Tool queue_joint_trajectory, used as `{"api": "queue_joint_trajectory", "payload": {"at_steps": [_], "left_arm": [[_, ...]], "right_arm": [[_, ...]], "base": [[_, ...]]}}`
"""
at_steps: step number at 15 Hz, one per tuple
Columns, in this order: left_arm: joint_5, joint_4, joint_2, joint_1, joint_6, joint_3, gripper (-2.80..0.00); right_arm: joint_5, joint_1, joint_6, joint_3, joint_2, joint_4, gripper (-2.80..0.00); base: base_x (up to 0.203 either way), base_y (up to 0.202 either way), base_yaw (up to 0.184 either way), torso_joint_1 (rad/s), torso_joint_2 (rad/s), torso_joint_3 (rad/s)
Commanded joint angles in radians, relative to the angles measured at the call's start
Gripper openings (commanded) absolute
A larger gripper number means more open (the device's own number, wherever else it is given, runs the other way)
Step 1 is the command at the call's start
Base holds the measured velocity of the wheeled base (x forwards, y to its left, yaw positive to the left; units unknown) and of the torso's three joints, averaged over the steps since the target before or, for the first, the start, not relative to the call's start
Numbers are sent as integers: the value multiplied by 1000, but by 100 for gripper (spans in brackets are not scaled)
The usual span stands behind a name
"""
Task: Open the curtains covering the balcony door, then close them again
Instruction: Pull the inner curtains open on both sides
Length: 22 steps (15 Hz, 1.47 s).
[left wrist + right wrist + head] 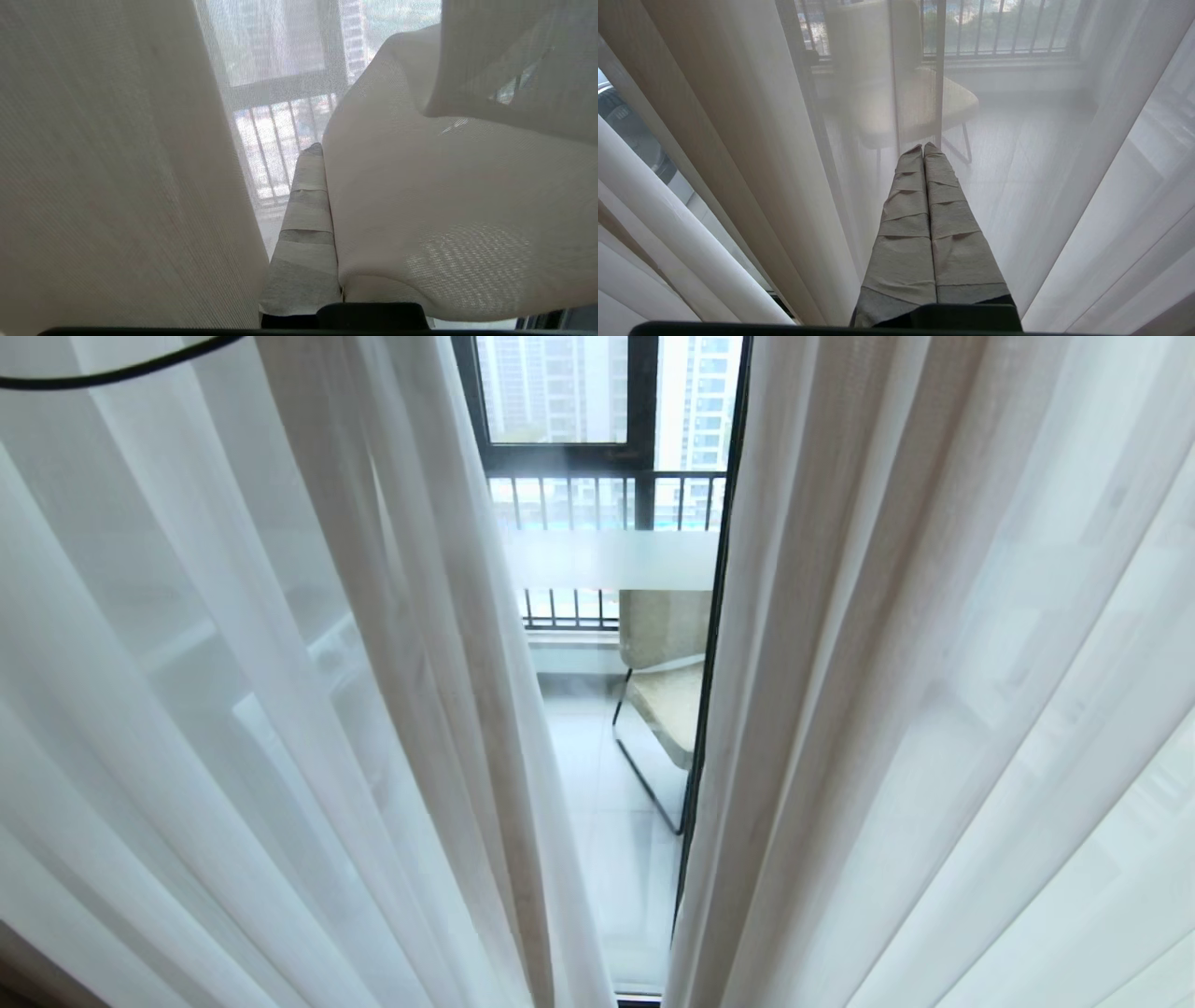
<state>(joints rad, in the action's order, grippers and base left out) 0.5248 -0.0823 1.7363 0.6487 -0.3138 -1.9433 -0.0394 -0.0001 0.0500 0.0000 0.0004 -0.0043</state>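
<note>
Curtains (pixel 392 709) parted to a narrow gap over the balcony door (pixel 611 560), left gripper (pixel 322 154) clamped on sheer fabric; likely mid-draw, next needing steady sideways pull; right gripper (pixel 923 149) closed, empty.

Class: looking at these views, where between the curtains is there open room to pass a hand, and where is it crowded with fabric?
One free strip: the gap showing the balcony door, bordered by the left curtain and right curtain. Elsewhere folds crowd; fabric drapes over the left gripper.

White sheer curtains (pixel 934 709), black-framed balcony door (pixel 709 663), beige chair (pixel 667 672)
</note>
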Motion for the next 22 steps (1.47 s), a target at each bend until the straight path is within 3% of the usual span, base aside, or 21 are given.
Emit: {"api": "queue_joint_trajectory", "payload": {"at_steps": [1,10,15,22], "left_arm": [[1,-1,-53,-52,1,39,-280],[0,-1,-184,-225,35,210,-280],[-7,-1,-233,-323,109,294,-280],[-91,-1,-246,-495,162,343,-280]], "right_arm": [[-1,0,1,0,0,0,-280],[-1,0,1,0,0,0,-280],[-1,0,1,0,0,0,-280],[-1,0,1,0,0,0,-280]], "base": [[0,0,0,0,0,0],[0,0,0,0,0,0],[0,0,0,0,0,0],[0,0,0,0,0,0]]}}
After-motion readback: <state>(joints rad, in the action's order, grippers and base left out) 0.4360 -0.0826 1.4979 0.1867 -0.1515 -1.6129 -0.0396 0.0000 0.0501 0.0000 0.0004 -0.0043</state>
